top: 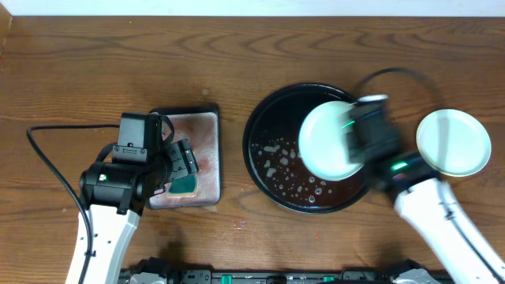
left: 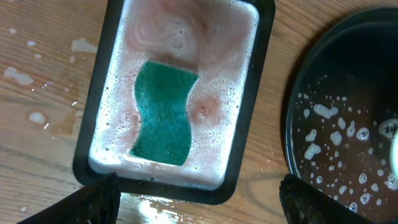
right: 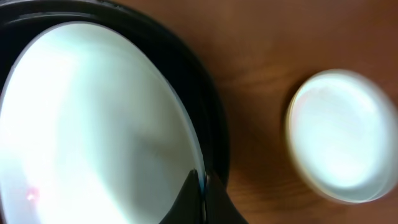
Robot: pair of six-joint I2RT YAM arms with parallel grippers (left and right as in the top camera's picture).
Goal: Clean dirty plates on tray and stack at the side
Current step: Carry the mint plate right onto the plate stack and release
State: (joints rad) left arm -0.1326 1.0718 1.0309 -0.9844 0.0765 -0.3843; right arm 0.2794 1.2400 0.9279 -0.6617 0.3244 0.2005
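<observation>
A pale mint-white plate (top: 325, 143) hangs over the right half of the round black tray (top: 268, 170); it fills the left of the right wrist view (right: 93, 124). My right gripper (top: 364, 140) is shut on its right rim (right: 202, 186). A second pale plate (top: 452, 142), with a yellowish rim beneath it, lies on the wood to the right of the tray; it also shows in the right wrist view (right: 339, 143). My left gripper (left: 199, 199) is open and empty above the near end of the small black basin (left: 249, 149).
The small black basin (top: 211, 118) holds pinkish foamy water and a green sponge (left: 163, 112). The tray floor carries foam specks and brownish water (left: 336, 137). Water drops lie on the wood left of the basin (left: 31, 74). A black cable (top: 47, 154) loops at the left.
</observation>
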